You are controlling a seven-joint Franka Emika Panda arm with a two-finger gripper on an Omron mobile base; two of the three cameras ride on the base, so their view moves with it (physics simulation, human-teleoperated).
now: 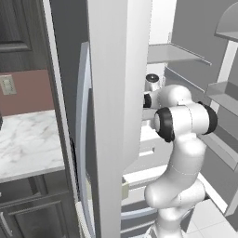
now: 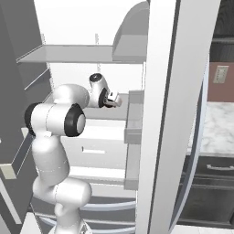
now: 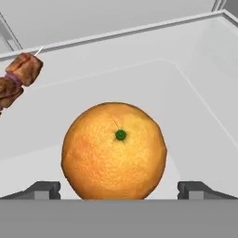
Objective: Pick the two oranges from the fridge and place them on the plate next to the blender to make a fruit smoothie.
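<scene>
One orange (image 3: 114, 151), round and bright with a green stem dot, rests on a grey shelf (image 3: 186, 69) inside the fridge (image 1: 116, 93). My gripper (image 3: 122, 190) is open, its two dark fingertips (image 3: 46, 189) standing either side of the fruit with a gap on each side. In the right base view the gripper (image 2: 117, 98) reaches into the fridge (image 2: 169, 114) at mid-shelf height, behind the open door. The plate and the blender are out of view.
A meat skewer (image 3: 18, 79) lies at the left of the same shelf. Both fridge doors stand open and flank the arm closely. A marble counter (image 1: 28, 144) over dark cabinets lies left of the fridge; door bins (image 1: 223, 93) hang to the right.
</scene>
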